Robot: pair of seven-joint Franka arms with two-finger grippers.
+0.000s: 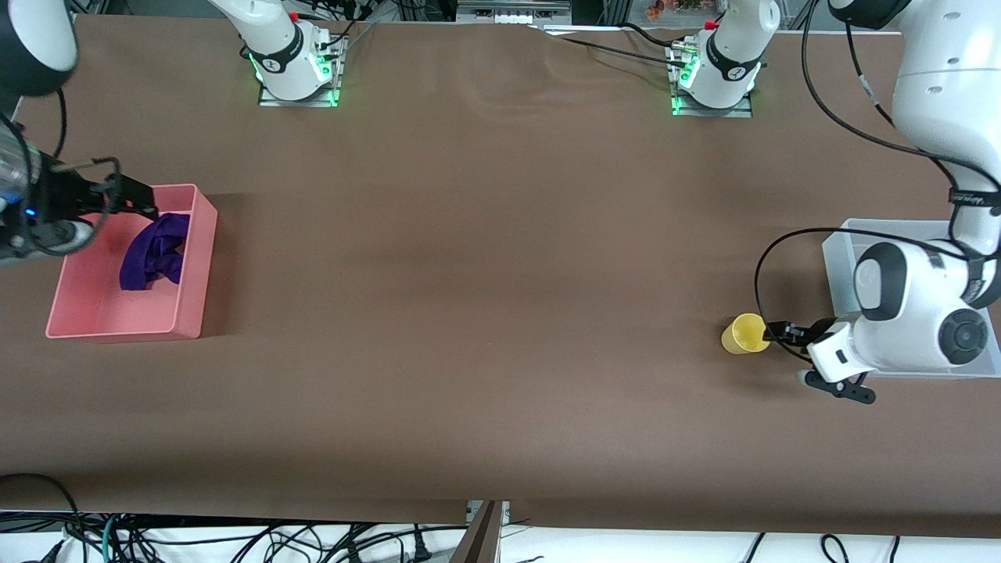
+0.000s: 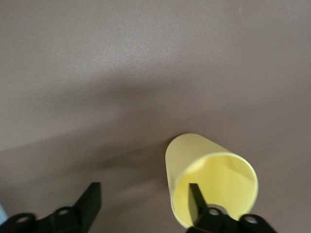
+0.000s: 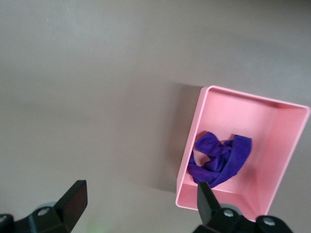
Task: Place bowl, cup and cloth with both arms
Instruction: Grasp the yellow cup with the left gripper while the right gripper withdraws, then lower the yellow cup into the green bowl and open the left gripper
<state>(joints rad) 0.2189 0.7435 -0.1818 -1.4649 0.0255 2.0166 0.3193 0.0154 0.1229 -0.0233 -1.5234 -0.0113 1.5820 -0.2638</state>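
The left pincer (image 2: 141,206) stood apart, one finger inside the cup (image 1: 744,334) on the counter (image 1: 485,313) beside the clear tray (image 1: 841,258), liable to tip it; the right pincer (image 3: 138,204) gaped over the cloth (image 1: 155,252) in the pink bin (image 1: 195,258).

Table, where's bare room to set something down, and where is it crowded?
The wide brown stretch of the table between the pink bin and the yellow cup is bare. Crowded spots: the pink bin holds the purple cloth under the right gripper; the left gripper straddles the cup's rim beside the clear bin.
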